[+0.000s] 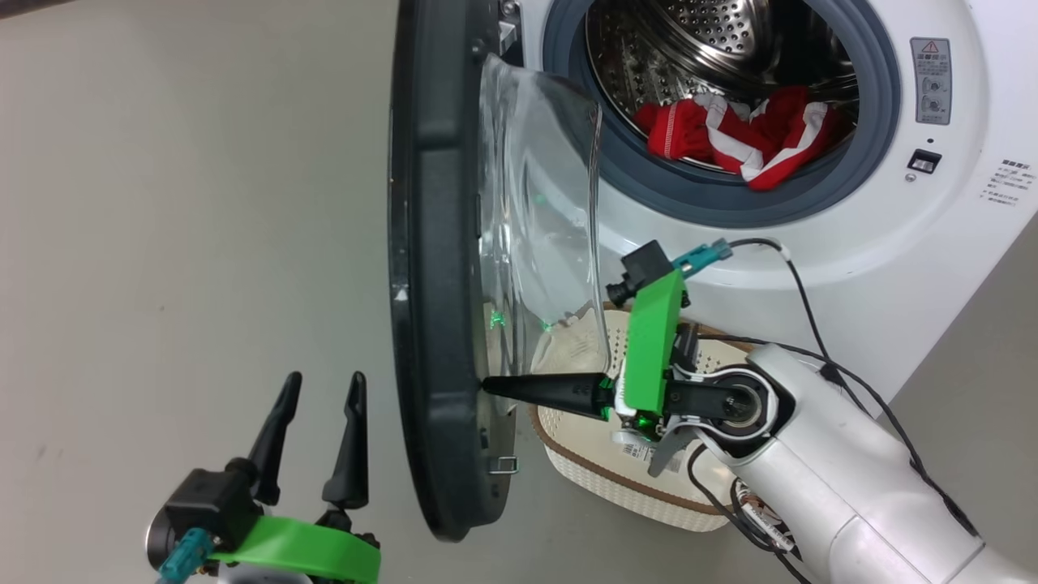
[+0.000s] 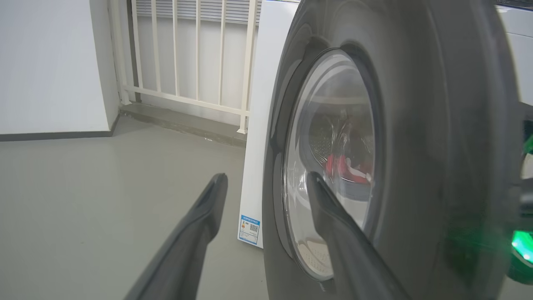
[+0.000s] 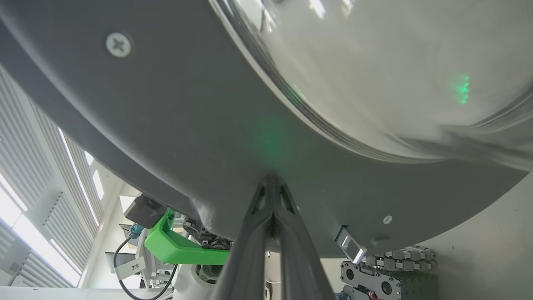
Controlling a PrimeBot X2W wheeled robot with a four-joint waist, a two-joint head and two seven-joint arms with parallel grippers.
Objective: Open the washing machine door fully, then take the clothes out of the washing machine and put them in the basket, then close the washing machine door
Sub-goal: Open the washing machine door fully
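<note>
The washing machine door (image 1: 434, 268) stands swung out, edge-on to the head view, its clear glass bowl (image 1: 539, 219) bulging toward the drum. My right gripper (image 1: 486, 386) is shut, its joined tips pressed against the door's inner grey rim (image 3: 233, 137). My left gripper (image 1: 323, 388) is open and empty, low on the door's outer side (image 2: 416, 146). Red clothes (image 1: 734, 134) with white stripes lie in the steel drum of the white washing machine (image 1: 932, 243). The cream basket (image 1: 624, 478) sits on the floor under my right arm, partly hidden.
Grey floor (image 1: 178, 203) spreads left of the door. A white railing (image 2: 187, 54) and white wall (image 2: 46, 66) stand behind. Black cables (image 1: 811, 308) trail from my right wrist. A metal latch hook (image 1: 504, 464) sticks out of the door's lower rim.
</note>
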